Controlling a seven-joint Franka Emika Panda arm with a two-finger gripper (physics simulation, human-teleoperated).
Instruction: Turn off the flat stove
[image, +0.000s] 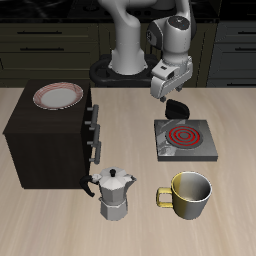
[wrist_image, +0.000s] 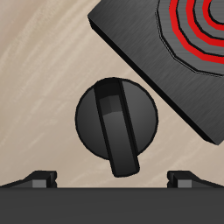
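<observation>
The flat stove (image: 184, 141) is a low grey square plate, and its spiral coil burner (image: 183, 132) glows red. Its small black knob (image: 177, 108) sits on the table just behind the plate. My gripper (image: 166, 96) hangs directly above the knob, slightly behind it, open and empty. The wrist view shows the round knob (wrist_image: 116, 118) with its raised bar close below the gripper (wrist_image: 112, 179). The two fingertips (wrist_image: 39, 178) stand wide apart on either side and do not touch it. A corner of the stove (wrist_image: 166, 70) with the red coil (wrist_image: 197, 22) lies beside the knob.
A big dark-brown box (image: 45, 140) with bar handles on its side stands beside the stove, with a red-rimmed plate (image: 57, 96) on top. A metal moka pot (image: 115, 192) and a yellow mug (image: 190, 194) stand near the table's front edge.
</observation>
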